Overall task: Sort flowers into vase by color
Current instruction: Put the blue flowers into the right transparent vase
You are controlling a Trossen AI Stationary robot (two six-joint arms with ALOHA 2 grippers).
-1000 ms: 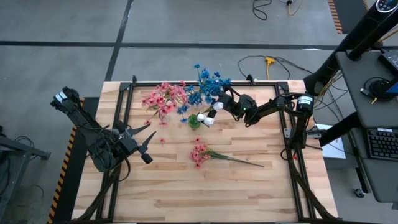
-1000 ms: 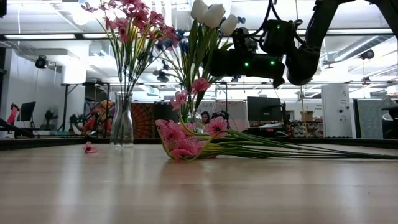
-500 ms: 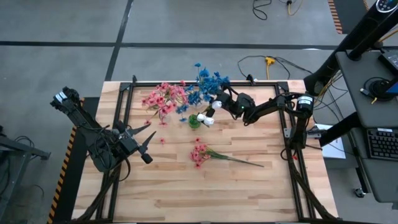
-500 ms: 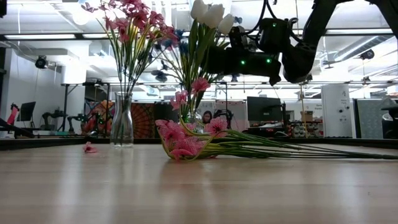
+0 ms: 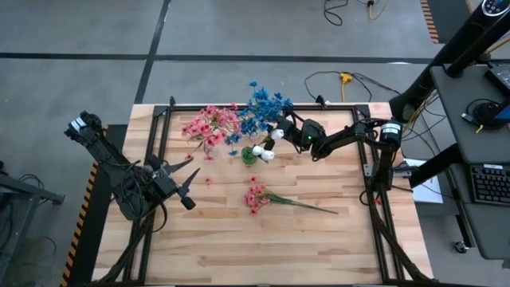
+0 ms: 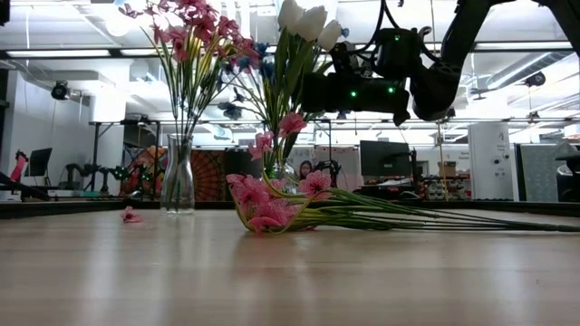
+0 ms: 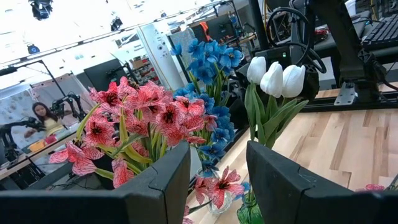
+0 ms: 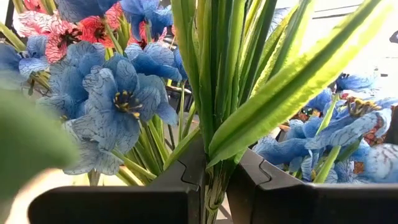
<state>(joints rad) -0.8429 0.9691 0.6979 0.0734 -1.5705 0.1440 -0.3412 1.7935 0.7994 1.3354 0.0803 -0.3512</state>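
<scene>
White tulips (image 7: pixel 273 78) with green stems stand in a small green vase (image 5: pixel 249 155) at the table's far middle. My right gripper (image 5: pixel 280 132) is shut on them, reaching in from the right. Pink flowers (image 6: pixel 195 32) stand in a clear glass vase (image 6: pixel 178 177), with blue flowers (image 5: pixel 264 108) beside them at the far edge. A loose pink sprig (image 5: pixel 256 197) lies flat on the table's middle, its stem pointing right. My left gripper (image 5: pixel 190 169) hovers open at the left, with nothing between its fingers (image 7: pixel 168 186). My right gripper pinches the tulips' green stems and leaves (image 8: pixel 211 146) between its two fingers, in the upper stretch below the white heads (image 6: pixel 308 18). The fingers come nearly level from the table's right and lie across the stems. The bunch stands upright with its lower end in the green vase (image 7: pixel 249 213).
A single pink blossom (image 5: pixel 209 180) lies on the wood left of the loose sprig. Black frame rails (image 5: pixel 163 135) run along both sides and the far edge. The near half of the table (image 5: pixel 263 247) is bare wood.
</scene>
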